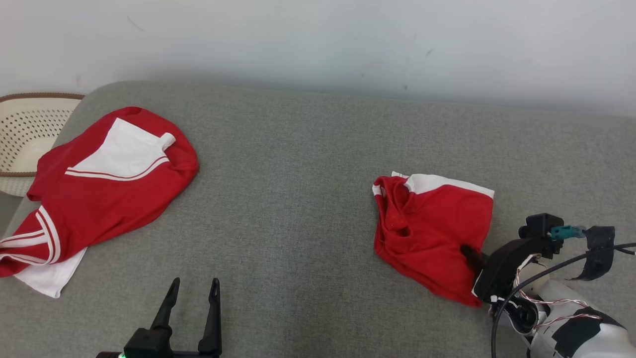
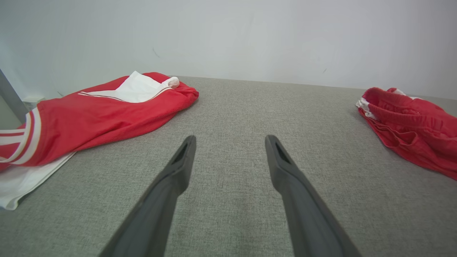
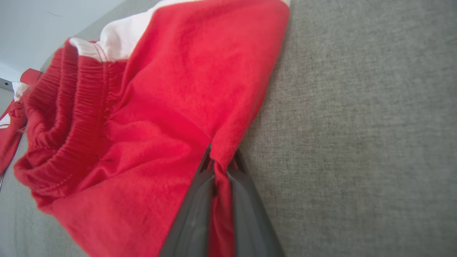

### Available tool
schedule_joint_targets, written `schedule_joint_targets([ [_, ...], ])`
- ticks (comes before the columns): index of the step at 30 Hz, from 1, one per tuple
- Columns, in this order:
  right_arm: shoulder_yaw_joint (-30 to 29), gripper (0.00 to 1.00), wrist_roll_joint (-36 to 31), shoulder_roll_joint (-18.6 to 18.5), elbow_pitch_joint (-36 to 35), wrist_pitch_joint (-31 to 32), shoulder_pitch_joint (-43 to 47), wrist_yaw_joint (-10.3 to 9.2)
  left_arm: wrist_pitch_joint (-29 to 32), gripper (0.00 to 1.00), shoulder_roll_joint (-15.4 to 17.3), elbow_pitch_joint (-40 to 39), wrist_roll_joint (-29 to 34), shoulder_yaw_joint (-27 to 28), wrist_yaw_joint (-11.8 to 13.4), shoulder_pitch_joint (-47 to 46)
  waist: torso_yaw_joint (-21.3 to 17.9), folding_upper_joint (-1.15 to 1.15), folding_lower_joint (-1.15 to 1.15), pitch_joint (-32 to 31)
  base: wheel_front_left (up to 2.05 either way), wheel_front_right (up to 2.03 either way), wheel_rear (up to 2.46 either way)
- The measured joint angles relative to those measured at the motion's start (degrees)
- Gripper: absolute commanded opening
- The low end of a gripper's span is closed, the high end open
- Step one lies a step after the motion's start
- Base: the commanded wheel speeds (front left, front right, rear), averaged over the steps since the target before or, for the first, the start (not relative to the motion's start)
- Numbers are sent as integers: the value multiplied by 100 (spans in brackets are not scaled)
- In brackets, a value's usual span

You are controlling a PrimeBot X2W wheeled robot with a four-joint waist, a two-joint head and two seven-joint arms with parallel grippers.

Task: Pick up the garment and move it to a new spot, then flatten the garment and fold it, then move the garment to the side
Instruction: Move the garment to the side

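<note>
The garment (image 1: 432,223), red shorts with white trim and a gathered waistband, lies crumpled on the right of the grey cushioned surface (image 1: 308,209). My right gripper (image 1: 469,253) is at its near right edge, shut on a pinch of the red cloth. In the right wrist view the fabric (image 3: 171,89) bunches up between the two dark fingers of the gripper (image 3: 221,162). My left gripper (image 1: 195,286) stands open low at the front left, over bare surface, nothing between its fingers (image 2: 230,142). From the left wrist the shorts (image 2: 410,128) show at the far right.
A second red and white garment (image 1: 109,184) sprawls at the left (image 2: 100,110), reaching the surface's left edge. A cream perforated basket (image 1: 25,129) stands beyond that edge. A pale wall runs behind.
</note>
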Motion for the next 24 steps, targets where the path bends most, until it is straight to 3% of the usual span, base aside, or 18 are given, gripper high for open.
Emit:
schedule_joint_targets([
  [8, 385, 0, -436, -323, -157, -300, -320, -1, 0, 100, -5, -37, 0, 63, 31, -3, -160, 0, 0, 9, 0, 0, 0],
  [24, 1276, 0, -1469, -1523, -52, -223, -1959, -1, -1, 100, 11, -682, 204, 143, 57, -219, -651, 1, 0, 584, 0, 0, 0],
])
